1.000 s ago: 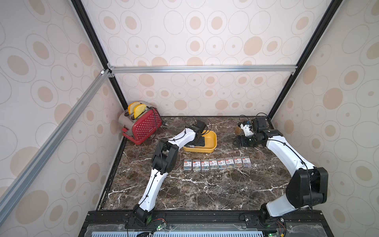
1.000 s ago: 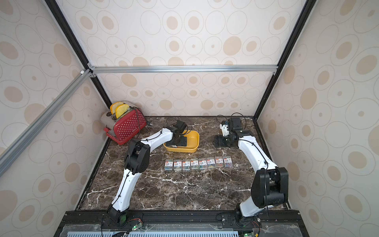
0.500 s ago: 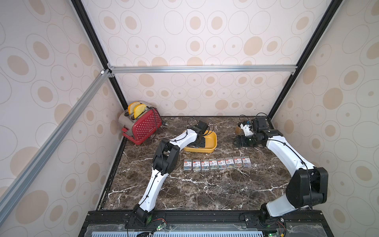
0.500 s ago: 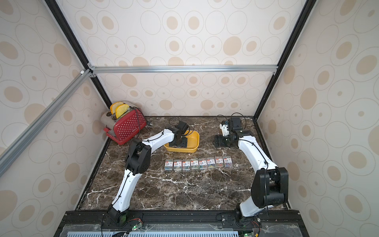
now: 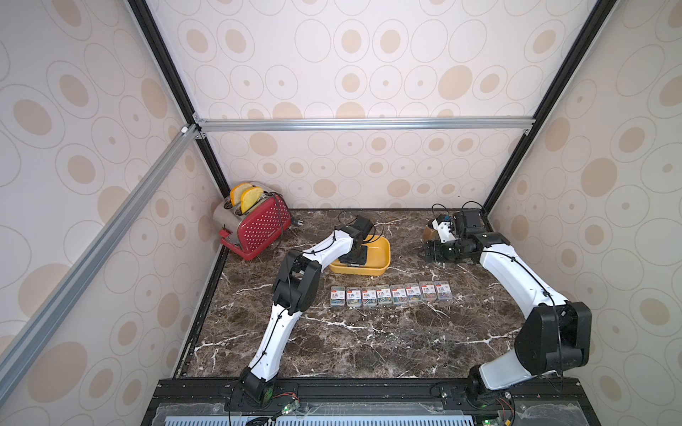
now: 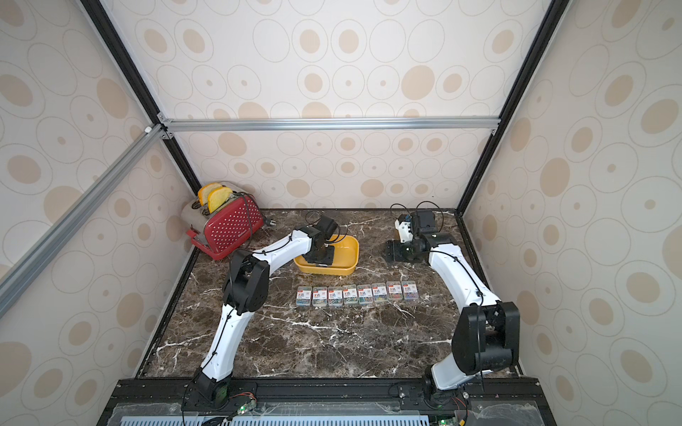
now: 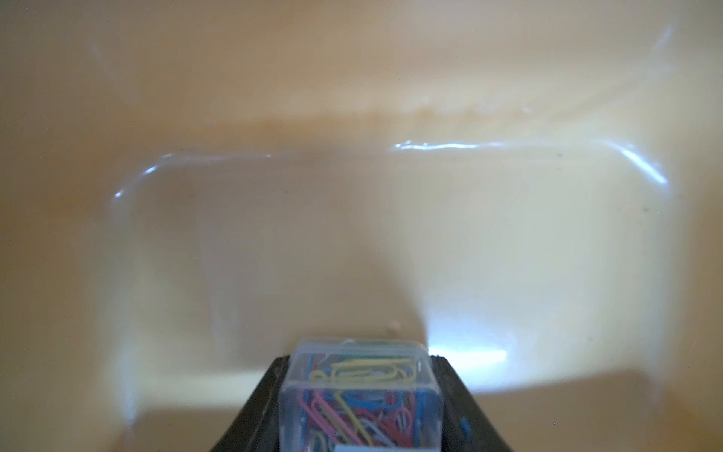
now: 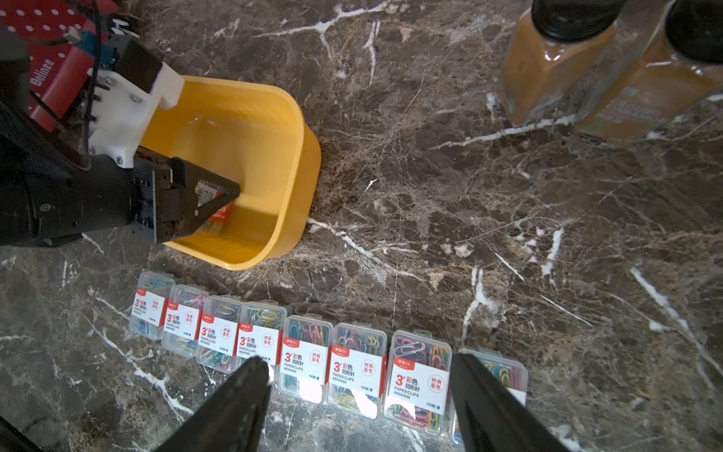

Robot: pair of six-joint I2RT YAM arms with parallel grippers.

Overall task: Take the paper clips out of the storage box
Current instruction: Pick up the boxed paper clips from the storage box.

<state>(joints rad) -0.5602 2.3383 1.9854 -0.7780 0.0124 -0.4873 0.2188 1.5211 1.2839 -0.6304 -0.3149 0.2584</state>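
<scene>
Leftward: left arm (image 5: pixel 332 246) stretched forward, wrist dipped into yellow storage box (image 5: pixel 372 270); left gripper (image 7: pixel 360 362) clamped on one clip box (image 7: pixel 360 395), its clear sides touching both fingers (image 7: pixel 254 422), down in the tub. Eight clip boxes (image 5: pixel 391 294) rowed on the marble (image 5: pixel 369 332) just in front, labels (image 8: pixel 416 381) reading "PAPER CLIPS". Right gripper (image 8: pixel 360 362) gapes empty near two brown jars (image 8: pixel 547 78).

a red toaster (image 5: pixel 258 230) with white dots sits in the far left corner of the dark marbled surface (image 5: pixel 369 343), with two yellowish slices of bread (image 5: pixel 246 197) standing up out of its slots. in the right wrist view two brown jars (image 8: pixel 555 74) with black caps stand just beside each other on the surface. cream walls (image 5: pixel 350 40) patterned with tan ovals, crossed by aluminium bars (image 5: pixel 361 123), enclose it.
</scene>
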